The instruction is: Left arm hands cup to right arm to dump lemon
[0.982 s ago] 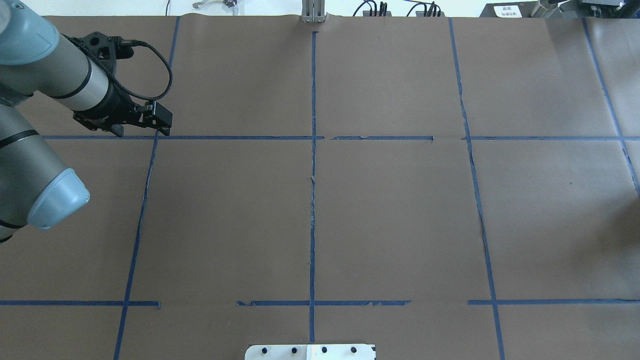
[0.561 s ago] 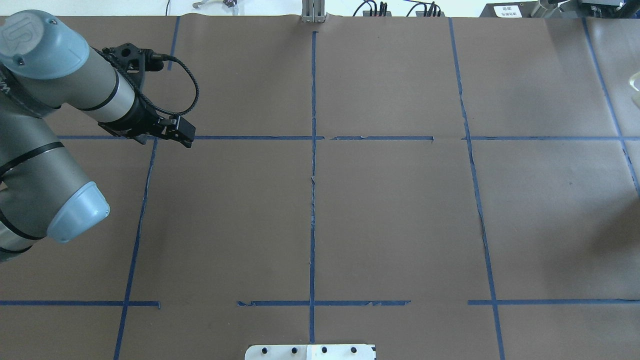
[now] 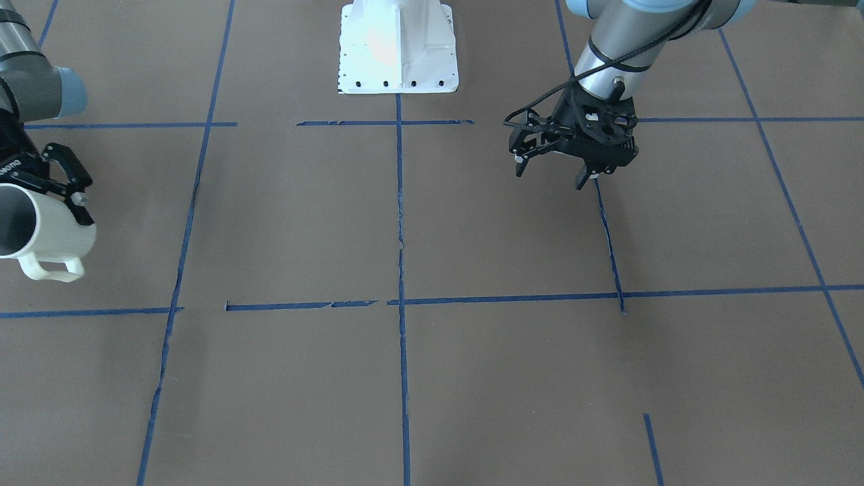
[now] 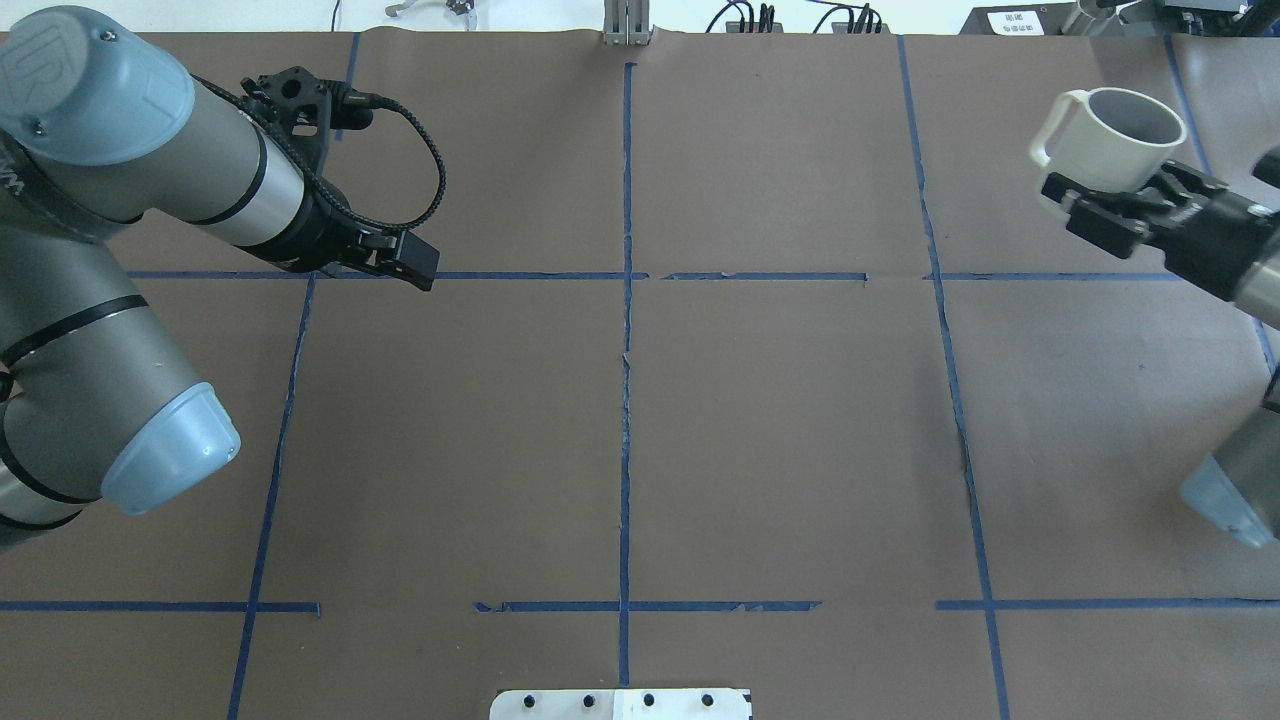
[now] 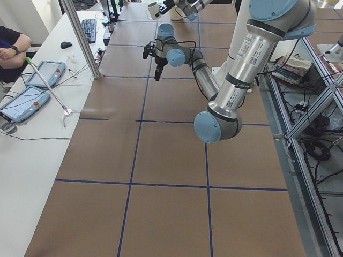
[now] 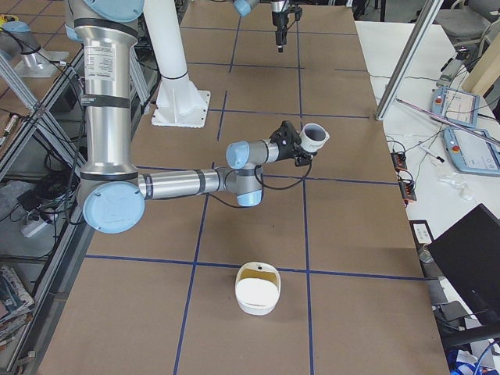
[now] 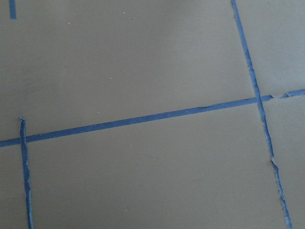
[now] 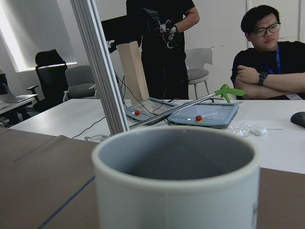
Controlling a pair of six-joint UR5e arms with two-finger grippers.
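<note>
Bright, even light (the white mount (image 3: 398, 47) glares); the cup (image 8: 176, 181), close against the right end effector (image 4: 1135, 200), looks soft.

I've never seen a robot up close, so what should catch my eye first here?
A white mug, clamped in the right gripper, hangs in the air over the far right part of the brown table. On the left, the left gripper hovers open and empty above the blue tape lines. A white bowl sits at the table's right end.
</note>
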